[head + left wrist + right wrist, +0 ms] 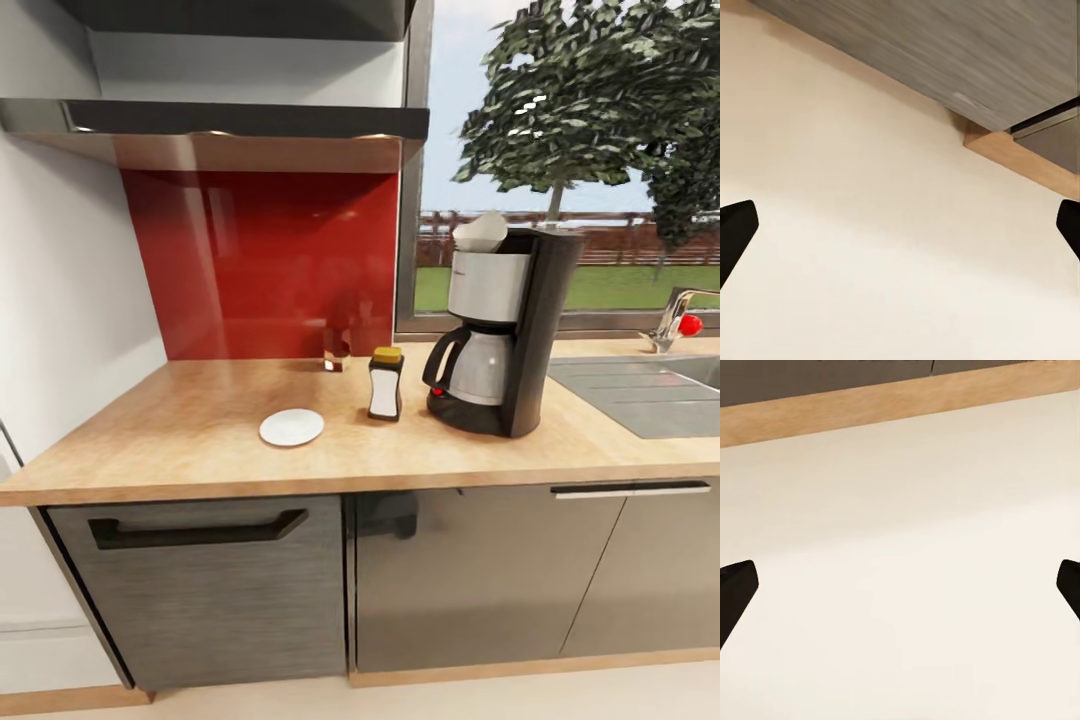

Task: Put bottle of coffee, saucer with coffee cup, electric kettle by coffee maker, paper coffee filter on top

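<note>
1. The left gripper [900, 232] is spread wide with nothing between its black fingertips [735, 225]; it points down at the pale floor [870, 225], with a grey cabinet front [967, 45] and a wood plinth [1020, 161] at the edge of its view
2. The right gripper [900, 592] is likewise wide apart and holds nothing, hanging over the same floor beside the wood plinth strip
3. Both grippers sit low by the floor, well apart from the task's things, which all stand up on the counter [200, 440]
4. In the head view the saucer [292, 427] lies flat and bare on the counter, left of the other items and near the front edge
5. The bottle of coffee [385, 384] stands upright just beside the coffee maker [505, 330], on its left, between it and the saucer
6. The paper coffee filter [481, 232] sits on top of the coffee maker's filter basket, tilted slightly
7. The steel carafe [480, 368] sits in the coffee maker, its black handle toward the bottle; what is in it cannot be told
8. A small brownish object [334, 362] stands at the back against the red splashback [260, 260]
9. The inset sink [650, 390] and tap [675, 318] lie right of the coffee maker; a dark slab [215, 125] hangs on the wall above the splashback
</note>
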Robot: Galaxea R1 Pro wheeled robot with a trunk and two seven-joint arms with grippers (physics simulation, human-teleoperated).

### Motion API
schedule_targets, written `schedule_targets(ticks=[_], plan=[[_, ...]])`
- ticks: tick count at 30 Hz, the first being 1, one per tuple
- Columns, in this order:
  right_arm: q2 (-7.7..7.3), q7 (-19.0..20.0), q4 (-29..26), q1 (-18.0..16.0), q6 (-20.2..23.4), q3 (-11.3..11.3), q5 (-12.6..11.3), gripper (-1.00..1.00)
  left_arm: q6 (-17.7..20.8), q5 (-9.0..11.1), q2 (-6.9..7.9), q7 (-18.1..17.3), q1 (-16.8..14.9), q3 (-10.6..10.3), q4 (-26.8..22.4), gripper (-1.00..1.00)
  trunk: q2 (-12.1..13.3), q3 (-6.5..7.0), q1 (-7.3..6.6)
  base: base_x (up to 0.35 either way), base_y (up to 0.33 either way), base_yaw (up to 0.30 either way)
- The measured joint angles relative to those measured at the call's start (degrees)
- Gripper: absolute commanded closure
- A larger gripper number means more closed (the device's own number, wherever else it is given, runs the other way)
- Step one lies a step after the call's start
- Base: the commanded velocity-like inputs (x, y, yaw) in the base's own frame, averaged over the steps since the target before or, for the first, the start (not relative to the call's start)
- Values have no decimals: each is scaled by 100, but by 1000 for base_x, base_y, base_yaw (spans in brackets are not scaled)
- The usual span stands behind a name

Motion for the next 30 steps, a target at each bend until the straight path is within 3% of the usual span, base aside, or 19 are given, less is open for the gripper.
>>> schedule_targets(ticks=[24,30], plan=[[0,0,-8,0,0,-3,-9,-100,0,0,0,2,0,5,6,-100,0,0,1,-22,-49,0],[1,3,-5,-1,-2,0,-9,-100,-1,0,0,3,0,11,6,-100,0,0,1,-3,164,0]])
